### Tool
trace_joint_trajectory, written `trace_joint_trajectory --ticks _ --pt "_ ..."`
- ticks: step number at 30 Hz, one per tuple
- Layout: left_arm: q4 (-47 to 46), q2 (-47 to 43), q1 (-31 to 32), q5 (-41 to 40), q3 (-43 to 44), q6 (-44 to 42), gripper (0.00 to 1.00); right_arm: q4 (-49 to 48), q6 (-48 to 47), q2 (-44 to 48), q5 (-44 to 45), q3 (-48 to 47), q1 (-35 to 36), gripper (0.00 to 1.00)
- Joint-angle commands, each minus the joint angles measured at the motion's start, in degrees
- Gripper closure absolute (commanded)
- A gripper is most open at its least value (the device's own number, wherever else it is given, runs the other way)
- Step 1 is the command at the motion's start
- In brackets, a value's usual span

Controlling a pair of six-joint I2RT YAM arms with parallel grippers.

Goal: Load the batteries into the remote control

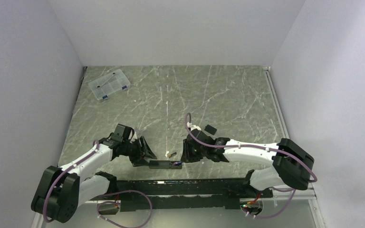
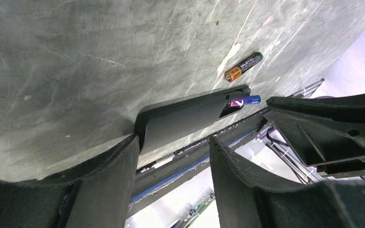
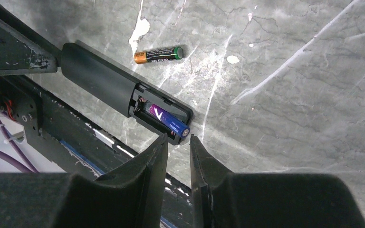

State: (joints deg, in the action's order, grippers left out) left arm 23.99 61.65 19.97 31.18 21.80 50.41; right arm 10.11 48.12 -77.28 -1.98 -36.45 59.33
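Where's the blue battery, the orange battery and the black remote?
blue battery [image 3: 168,120]: right wrist view, middle of its body.
orange battery [image 3: 158,54]: right wrist view, middle of its body.
remote control [image 3: 97,78]: right wrist view, its closed black half.

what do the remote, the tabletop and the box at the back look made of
Remote: matte black plastic, going by its dull even surface and moulded battery bay.
Tabletop: grey-green stone look with white veins, faintly glossy; real marble or printed laminate, can't tell.
Box: clear plastic; its dividers show through.
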Motion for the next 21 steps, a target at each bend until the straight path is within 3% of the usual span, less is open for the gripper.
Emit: trace_joint_trajectory --ticks 1,21 --pt "-1.66 -0.91 0.29 1.6 -0.35 -0.67 0.39 -0.38 1.19 -0.41 0.52 -0.01 -0.18 0.74" --pt "-2.02 -1.05 0.3 1.87 -0.56 -0.58 0.4 -2.23 1.41 -3.28 -2.23 -0.94 -0.18 0.73"
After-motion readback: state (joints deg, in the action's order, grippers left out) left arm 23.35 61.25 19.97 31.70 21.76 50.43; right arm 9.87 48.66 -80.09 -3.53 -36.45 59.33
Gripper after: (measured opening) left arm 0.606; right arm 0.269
